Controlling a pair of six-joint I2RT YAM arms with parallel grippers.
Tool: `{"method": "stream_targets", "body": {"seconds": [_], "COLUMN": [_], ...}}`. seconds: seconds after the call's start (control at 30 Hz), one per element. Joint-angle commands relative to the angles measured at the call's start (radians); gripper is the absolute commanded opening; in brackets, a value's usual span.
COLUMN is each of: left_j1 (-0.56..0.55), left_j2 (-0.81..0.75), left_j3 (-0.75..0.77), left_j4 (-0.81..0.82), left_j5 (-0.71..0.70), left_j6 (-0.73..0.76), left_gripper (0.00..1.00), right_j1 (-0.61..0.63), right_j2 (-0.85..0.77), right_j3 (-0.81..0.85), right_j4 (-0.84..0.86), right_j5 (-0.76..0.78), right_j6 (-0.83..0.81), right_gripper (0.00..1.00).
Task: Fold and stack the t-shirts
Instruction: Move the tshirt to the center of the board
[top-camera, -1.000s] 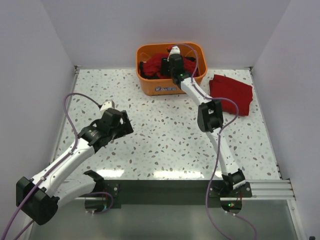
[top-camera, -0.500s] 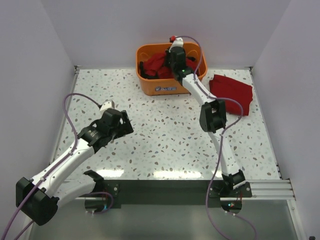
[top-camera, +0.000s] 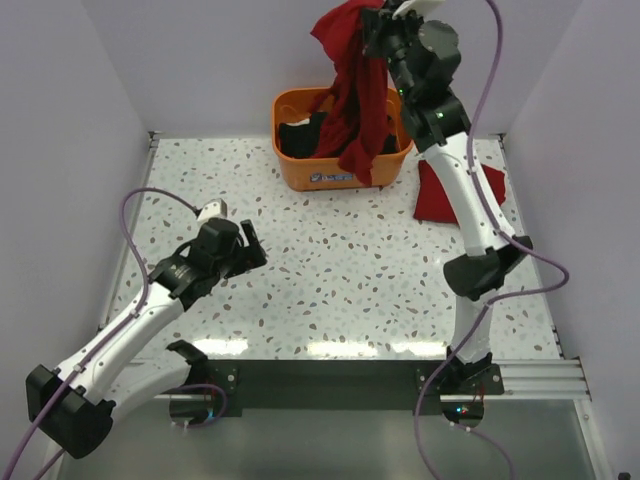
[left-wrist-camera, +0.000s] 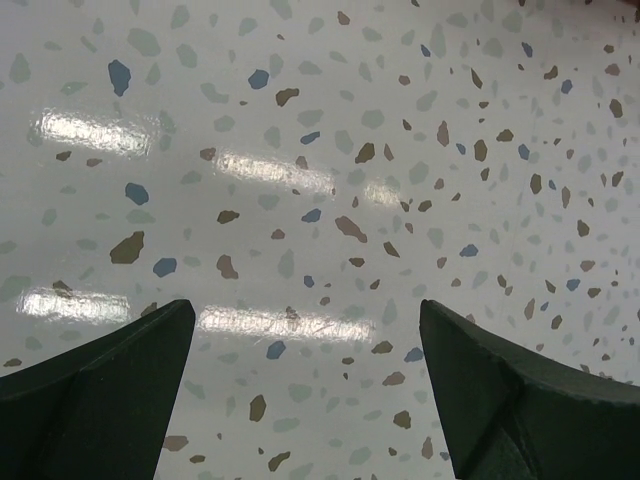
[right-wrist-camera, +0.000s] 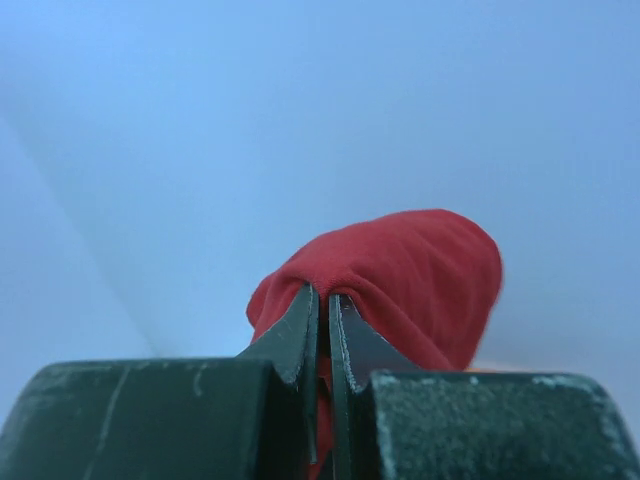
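My right arm (top-camera: 465, 190) stood stretched up high, elbow low, and my right gripper (right-wrist-camera: 323, 300) was pinched tight on a fold of t-shirt (right-wrist-camera: 400, 260). My left arm (top-camera: 130, 325) lay low and forward, my left gripper (left-wrist-camera: 305, 330) tipped down, jaws spread wide.

You have one dark-red t-shirt (top-camera: 358, 95) hanging bunched and crumpled high above the orange basket (top-camera: 310, 176). Its top fold is pinched between the closed fingers of the right tool (right-wrist-camera: 323, 305), and in the overhead view its lower end reaches down to the basket's front rim. A second dark-red t-shirt (top-camera: 433, 200) lies folded flat on the table (top-camera: 330, 260) just right of the basket, only partly in sight. Black cloth (top-camera: 318, 125) sits inside the basket, too bunched for you to count shirts.
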Motion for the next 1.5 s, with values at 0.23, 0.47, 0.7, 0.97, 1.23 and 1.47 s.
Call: {"method": "stream_targets", "body": {"seconds": [0.23, 0.47, 0.7, 0.97, 1.23, 1.47], "left_j1": [0.005, 0.005, 0.005, 0.005, 0.005, -0.012], "left_j2": [-0.117, -0.18, -0.259, -0.242, -0.171, -0.168], "left_j3": [0.048, 0.043, 0.063, 0.065, 0.008, -0.21], "left_j4": [-0.018, -0.087, -0.186, -0.282, -0.234, 0.037], "left_j5": [-0.015, -0.006, -0.065, -0.114, 0.047, 0.37], "left_j6": [0.009, -0.013, -0.051, -0.114, -0.097, -0.099], "left_gripper": [1.0, 1.0, 1.0, 1.0, 1.0, 1.0], "right_j1": [0.089, 0.165, 0.19, 0.092, -0.192, -0.184], "right_j2": [-0.339, -0.379, -0.488, -0.815, -0.864, -0.856], "right_j3": [0.008, 0.013, -0.169, -0.942, -1.628, -1.563], "right_j4": [-0.108, -0.139, -0.14, -0.343, -0.417, -0.464], "right_j5": [-0.237, -0.548, -0.479, 0.113, 0.051, 0.066], "right_j6": [0.07, 0.27, 0.269, 0.283, 0.466, 0.338], "right_gripper": [0.0, 0.0, 0.0, 0.0, 0.99, 0.99]}}
